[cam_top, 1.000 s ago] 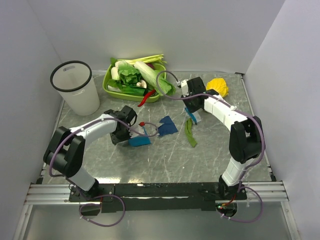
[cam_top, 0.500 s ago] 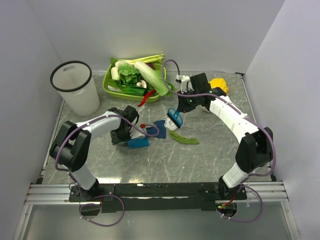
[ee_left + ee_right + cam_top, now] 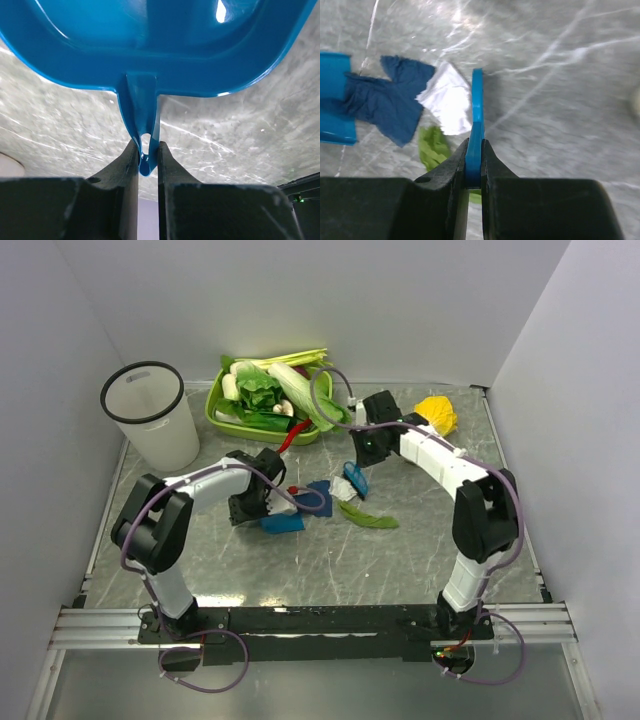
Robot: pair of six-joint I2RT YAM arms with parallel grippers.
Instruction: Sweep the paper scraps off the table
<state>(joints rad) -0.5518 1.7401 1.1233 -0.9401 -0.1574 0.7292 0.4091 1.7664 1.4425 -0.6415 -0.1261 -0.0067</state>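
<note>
While the right gripper clamps a thin blue brush, the dark blue and white paper scraps lie on the table just to its left, between it and the blue dustpan pinched by the left gripper; the green one lies in front of the brush.

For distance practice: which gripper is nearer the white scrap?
Right. The right gripper, clamping a blue tool, hangs beside the white scrap; the left gripper holds the dustpan beyond the dark blue scrap.
</note>
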